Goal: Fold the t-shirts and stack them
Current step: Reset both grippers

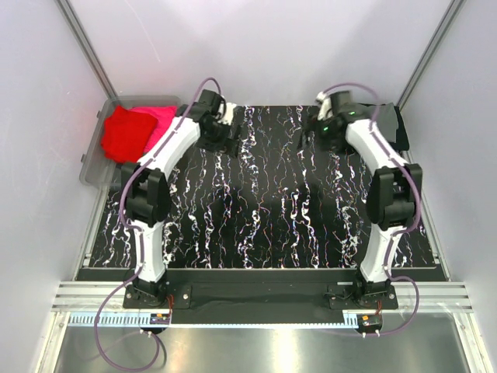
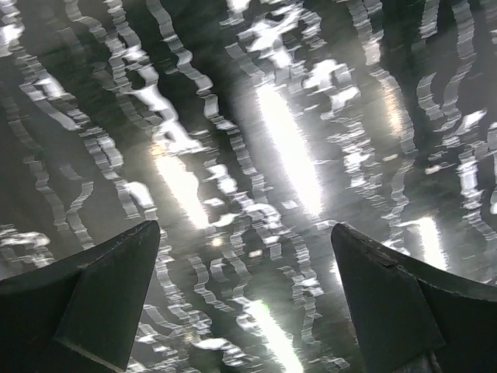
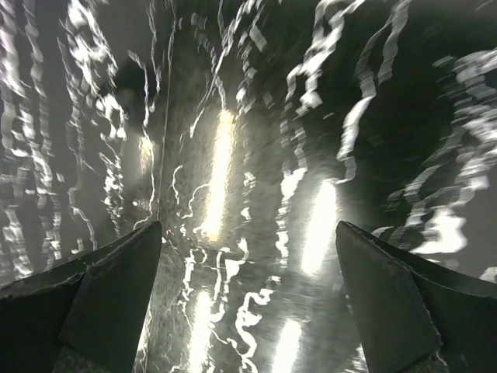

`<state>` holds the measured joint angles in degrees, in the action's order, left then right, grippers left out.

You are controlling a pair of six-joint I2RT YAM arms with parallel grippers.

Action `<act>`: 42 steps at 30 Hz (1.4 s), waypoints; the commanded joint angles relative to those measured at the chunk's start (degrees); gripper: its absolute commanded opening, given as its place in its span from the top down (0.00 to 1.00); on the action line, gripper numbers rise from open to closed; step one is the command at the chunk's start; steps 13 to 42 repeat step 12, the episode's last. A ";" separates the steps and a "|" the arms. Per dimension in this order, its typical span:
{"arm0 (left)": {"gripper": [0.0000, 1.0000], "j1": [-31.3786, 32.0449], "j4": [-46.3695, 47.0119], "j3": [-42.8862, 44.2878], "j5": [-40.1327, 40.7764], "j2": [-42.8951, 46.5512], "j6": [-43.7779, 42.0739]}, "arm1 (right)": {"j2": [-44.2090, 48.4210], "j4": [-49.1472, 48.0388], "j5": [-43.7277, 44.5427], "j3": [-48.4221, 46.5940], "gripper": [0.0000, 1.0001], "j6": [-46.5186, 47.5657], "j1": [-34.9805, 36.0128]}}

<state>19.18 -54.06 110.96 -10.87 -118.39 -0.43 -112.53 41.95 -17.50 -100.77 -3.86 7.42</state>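
Top external view first: the red t-shirt [image 1: 123, 136] is bunched up in a clear plastic bin [image 1: 92, 167] sitting off the far left corner of the table [image 1: 264, 210], and the pink t-shirt [image 1: 161, 120] is crumpled in there just beside it, on the side nearer the table. Neither one looks folded, more like a heap. Over at the far right corner there's a patch of dark cloth [image 1: 399, 124] partly hidden behind the right arm; can't tell from here if it's one shirt or two. Both arms are stretched out toward the far edge. The left gripper [image 1: 224, 130] is well above the black marbled tabletop, close to the bin but not in it, and the right gripper [image 1: 320, 128] is on the other side, near that dark cloth. On the left wrist cam the left gripper [image 2: 245, 233] has its fingers [image 2: 101, 303] spread wide, with nothing but shiny marble pattern between them. Same deal on the right wrist cam: the right gripper [image 3: 248, 233] is spread wide apart, with no cloth in it, only glare off the table.
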 commanded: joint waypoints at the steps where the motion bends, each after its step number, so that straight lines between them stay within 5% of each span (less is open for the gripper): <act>1: 0.01 3.76 2.65 0.58 0.44 2.20 8.07 | 5.92 -8.81 12.91 2.94 0.00 -5.19 4.44; 5: 0.01 4.11 2.30 -1.53 -5.73 1.41 8.16 | 5.48 -8.91 13.81 1.90 0.00 -4.49 8.13; 42: 0.01 4.55 1.68 3.73 -2.48 -2.72 6.49 | 7.14 -9.00 16.87 1.89 0.00 -3.70 8.84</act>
